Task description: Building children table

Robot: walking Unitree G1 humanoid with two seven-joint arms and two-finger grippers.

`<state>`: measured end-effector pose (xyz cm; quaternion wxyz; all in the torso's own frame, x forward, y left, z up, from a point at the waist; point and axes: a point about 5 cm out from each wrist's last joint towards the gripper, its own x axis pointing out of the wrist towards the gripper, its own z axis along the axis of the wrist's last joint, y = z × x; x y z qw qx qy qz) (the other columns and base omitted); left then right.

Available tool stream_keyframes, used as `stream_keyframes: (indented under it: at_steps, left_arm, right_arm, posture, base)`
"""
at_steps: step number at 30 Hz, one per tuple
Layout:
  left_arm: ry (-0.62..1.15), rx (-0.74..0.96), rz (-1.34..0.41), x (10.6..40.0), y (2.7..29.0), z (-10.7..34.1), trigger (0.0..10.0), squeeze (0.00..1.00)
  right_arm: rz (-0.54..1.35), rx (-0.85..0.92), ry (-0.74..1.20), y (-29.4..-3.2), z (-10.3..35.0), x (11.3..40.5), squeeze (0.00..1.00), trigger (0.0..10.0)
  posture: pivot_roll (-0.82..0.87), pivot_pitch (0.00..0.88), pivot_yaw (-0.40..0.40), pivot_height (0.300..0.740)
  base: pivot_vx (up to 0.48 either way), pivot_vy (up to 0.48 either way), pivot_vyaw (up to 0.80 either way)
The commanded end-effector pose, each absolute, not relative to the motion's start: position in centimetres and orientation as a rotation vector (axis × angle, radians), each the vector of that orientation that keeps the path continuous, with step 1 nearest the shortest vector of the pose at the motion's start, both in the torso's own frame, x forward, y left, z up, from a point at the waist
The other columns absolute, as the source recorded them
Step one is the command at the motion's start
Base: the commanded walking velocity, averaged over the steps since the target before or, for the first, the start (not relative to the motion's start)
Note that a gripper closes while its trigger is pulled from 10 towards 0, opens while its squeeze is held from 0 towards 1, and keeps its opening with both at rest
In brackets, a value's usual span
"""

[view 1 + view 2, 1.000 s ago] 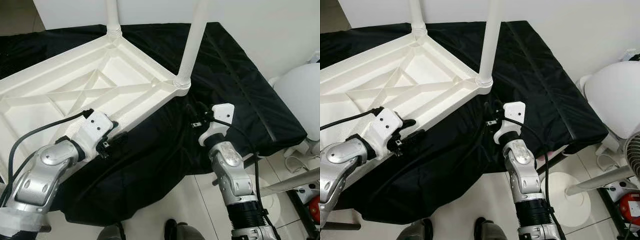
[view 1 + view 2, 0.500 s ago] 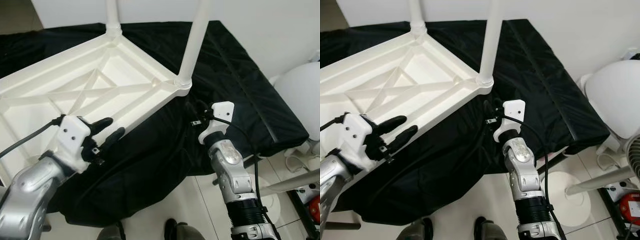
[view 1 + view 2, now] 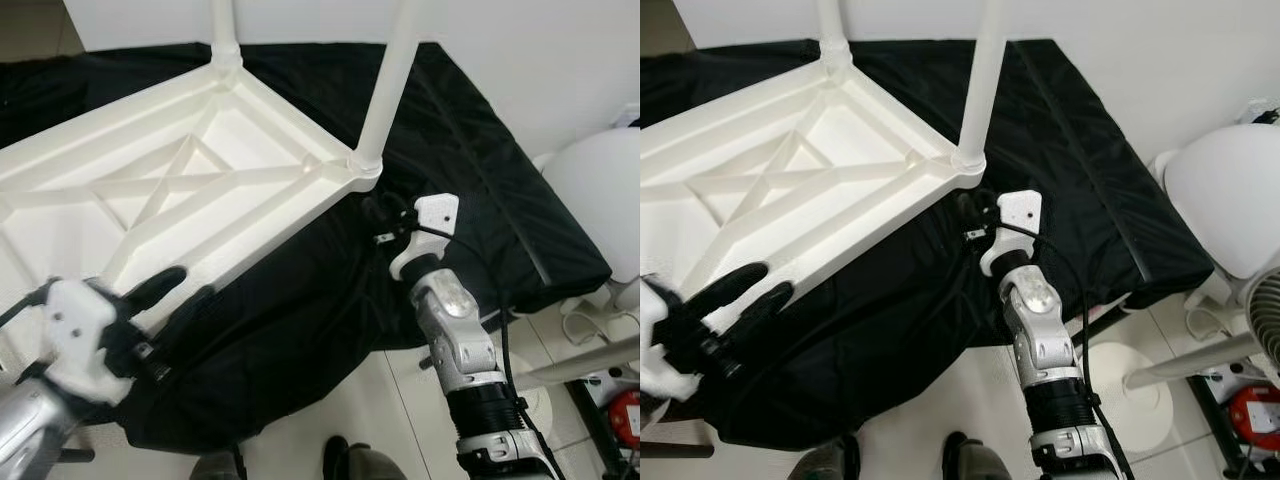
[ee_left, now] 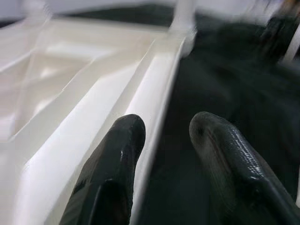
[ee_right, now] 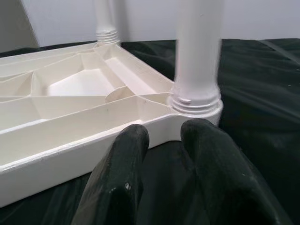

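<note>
On the black cloth (image 3: 470,170), your white tabletop (image 3: 150,190) lies upside down, two legs (image 3: 390,80) standing at a far and a near corner. Your left gripper (image 3: 180,295) gapes empty at its near edge; your right gripper (image 3: 385,212), fingers partly open, holds nothing beside the corner leg.

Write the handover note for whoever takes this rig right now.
Left gripper: open, empty, at the near edge of the tabletop.
Right gripper: holds nothing, just short of the near corner leg.
Tabletop lies upside down on the black cloth.
Done: two legs stand in corner sockets, the near one and a far leg.
Left: other corners are out of view; check them for legs, then turn the table over.
</note>
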<state>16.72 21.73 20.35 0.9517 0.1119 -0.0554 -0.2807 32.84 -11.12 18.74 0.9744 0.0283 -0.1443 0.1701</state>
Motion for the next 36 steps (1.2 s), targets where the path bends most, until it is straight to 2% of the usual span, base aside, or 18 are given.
stream_keyframes:
  at_steps: [1,7,8,14,22,30,33,36]
  left_arm:
    - [-0.089,0.275,-0.743,15.4,21.5,20.7,10.0,0.00]
    - [0.000,0.349,-0.766,13.7,24.0,20.9,10.0,0.00]
    - [0.057,0.373,-0.802,12.8,24.7,20.8,10.0,0.00]
    - [0.158,0.428,-0.792,11.6,26.2,20.6,10.0,0.00]
    - [0.199,0.469,-0.772,10.7,27.7,21.5,10.0,0.00]
    - [0.204,0.543,-0.821,9.9,27.1,22.1,10.0,0.00]
    - [0.074,0.575,-0.843,10.1,25.0,23.9,10.0,0.00]
    - [0.060,0.580,-0.844,10.1,24.8,24.2,10.0,0.00]
  right_arm:
    - [0.344,0.042,-0.285,-11.4,18.4,32.9,0.00,10.0]
    - [0.349,0.037,-0.284,-11.3,18.3,33.5,0.00,10.0]
    - [0.350,0.035,-0.286,-11.4,18.4,33.7,0.00,10.0]
    - [0.355,0.025,-0.287,-11.5,18.3,34.1,0.00,10.0]
    - [0.366,0.022,-0.288,-11.3,18.3,34.4,0.00,10.0]
    - [0.375,0.021,-0.291,-11.1,18.3,34.9,0.00,10.0]
    - [0.397,0.030,-0.295,-10.5,18.4,35.3,0.00,10.0]
    - [0.401,0.032,-0.296,-10.3,18.5,35.4,0.00,10.0]
  posture:
    - [0.25,0.203,-0.084,0.740]
    - [0.26,0.200,-0.090,0.740]
    - [0.26,0.200,-0.090,0.740]
    - [0.27,0.197,-0.095,0.740]
    - [0.30,0.202,-0.098,0.740]
    - [0.31,0.206,-0.106,0.740]
    - [0.33,0.210,-0.119,0.740]
    - [0.33,0.210,-0.119,0.740]
  base:
    - [0.000,0.000,0.00]
    - [0.000,0.000,0.00]
    - [0.000,0.000,0.00]
    - [0.000,0.000,0.00]
    - [0.000,0.000,0.00]
    - [0.000,0.000,0.00]
    - [0.000,0.000,0.00]
    - [0.000,0.000,0.00]
